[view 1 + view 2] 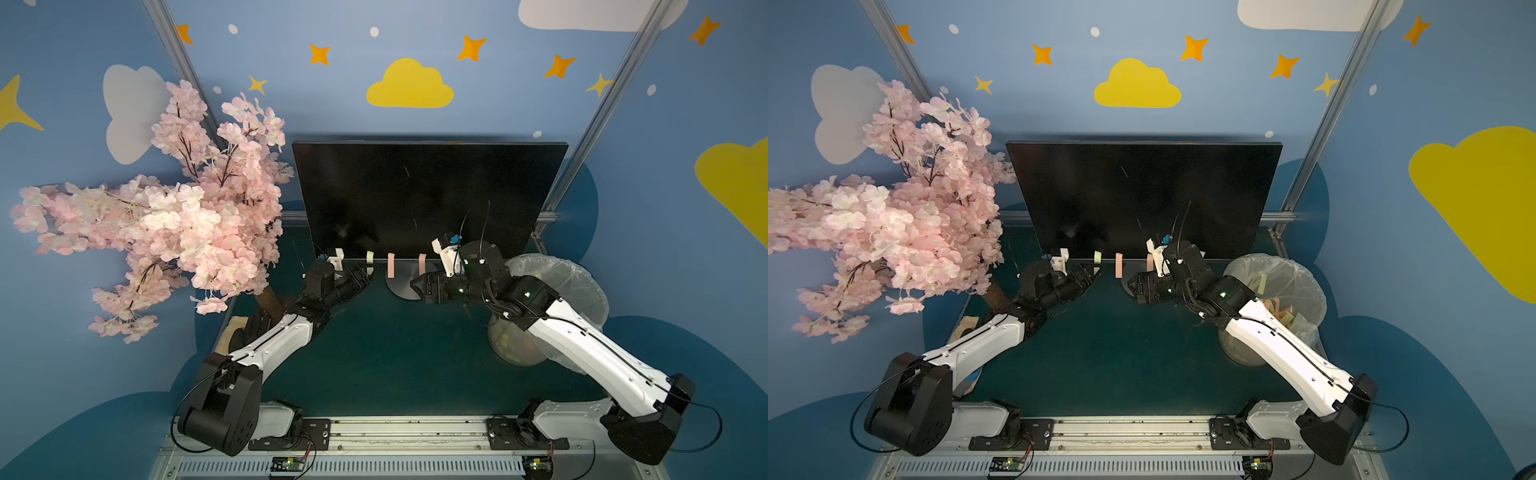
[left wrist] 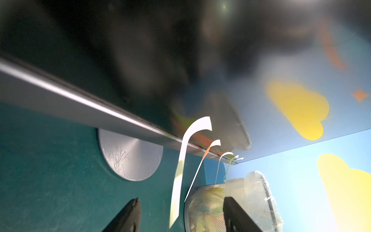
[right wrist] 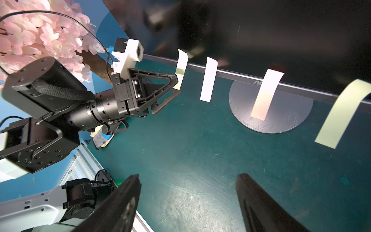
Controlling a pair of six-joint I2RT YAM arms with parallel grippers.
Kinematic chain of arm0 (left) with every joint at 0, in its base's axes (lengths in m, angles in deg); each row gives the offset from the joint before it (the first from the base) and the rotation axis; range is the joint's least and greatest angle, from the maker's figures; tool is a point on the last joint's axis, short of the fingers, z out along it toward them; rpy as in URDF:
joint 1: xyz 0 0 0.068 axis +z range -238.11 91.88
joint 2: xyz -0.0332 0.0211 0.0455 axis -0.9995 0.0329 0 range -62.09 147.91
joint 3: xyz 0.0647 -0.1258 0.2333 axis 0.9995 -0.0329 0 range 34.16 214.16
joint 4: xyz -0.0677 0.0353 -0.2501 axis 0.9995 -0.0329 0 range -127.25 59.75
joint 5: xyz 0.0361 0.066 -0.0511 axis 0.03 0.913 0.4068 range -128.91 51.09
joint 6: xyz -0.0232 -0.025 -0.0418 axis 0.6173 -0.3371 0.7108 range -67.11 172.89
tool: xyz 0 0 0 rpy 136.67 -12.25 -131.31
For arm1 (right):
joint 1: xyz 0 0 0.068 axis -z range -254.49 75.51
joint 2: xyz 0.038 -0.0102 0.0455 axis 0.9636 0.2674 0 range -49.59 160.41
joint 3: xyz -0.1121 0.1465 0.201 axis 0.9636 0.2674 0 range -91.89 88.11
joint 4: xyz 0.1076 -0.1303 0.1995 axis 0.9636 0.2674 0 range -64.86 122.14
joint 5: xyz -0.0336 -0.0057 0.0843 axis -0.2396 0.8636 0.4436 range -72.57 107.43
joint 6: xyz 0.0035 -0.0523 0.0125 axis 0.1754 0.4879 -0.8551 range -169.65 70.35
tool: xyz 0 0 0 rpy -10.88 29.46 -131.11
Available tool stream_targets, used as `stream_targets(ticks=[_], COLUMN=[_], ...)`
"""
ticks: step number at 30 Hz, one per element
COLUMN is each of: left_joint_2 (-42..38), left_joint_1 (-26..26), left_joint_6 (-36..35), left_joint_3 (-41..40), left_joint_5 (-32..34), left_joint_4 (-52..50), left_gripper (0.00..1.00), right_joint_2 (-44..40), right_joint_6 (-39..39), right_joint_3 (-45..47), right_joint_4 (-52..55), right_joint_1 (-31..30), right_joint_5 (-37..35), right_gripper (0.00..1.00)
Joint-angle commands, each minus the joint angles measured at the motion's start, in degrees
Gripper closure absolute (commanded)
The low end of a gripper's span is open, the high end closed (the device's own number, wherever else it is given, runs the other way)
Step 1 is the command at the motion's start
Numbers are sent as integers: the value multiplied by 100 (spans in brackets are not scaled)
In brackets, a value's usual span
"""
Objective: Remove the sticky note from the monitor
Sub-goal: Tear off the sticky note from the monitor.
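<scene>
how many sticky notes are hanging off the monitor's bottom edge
4 show along the bottom edge of the monitor: first note at the left claw, second note beside it, third note before the round stand, fourth note past it. More may be hidden.

A pink artificial blossom tree stood at the left edge of the dark green tabletop, its brown trunk leaning. A wire-mesh bin lined with clear plastic sat on the right side. Behind them, the blue wall carried a yellow cloud, orange stars and a white cloud.
</scene>
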Motion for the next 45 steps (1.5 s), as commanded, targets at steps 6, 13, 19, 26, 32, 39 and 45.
stream_targets(ticks=[6, 13, 19, 26, 32, 39, 45], left_joint_2=[233, 521, 778, 747, 473, -248, -816], left_joint_1=[133, 157, 155, 156, 156, 108, -48], left_joint_6=[-3, 114, 218, 266, 246, -4, -294], left_joint_3=[132, 211, 374, 324, 140, 2, -17], left_joint_5=[-143, -305, -489, -506, -440, -462, -404], left_joint_4=[429, 697, 908, 956, 912, 277, -464], left_gripper=[42, 50, 68, 93, 97, 98, 98], right_joint_2=[70, 60, 73, 58, 42, -43, -126], right_joint_6=[-10, -23, -36, -35, -40, -47, -70], right_joint_3=[10, 61, 111, 154, 177, 232, 265], right_joint_4=[-124, -97, -89, -102, -114, -140, -189], right_joint_1=[-26, -31, -32, -33, -29, -23, -21], right_joint_5=[-87, -155, -184, -215, -227, -294, -351], right_gripper=[20, 20, 21, 21, 21, 21, 21])
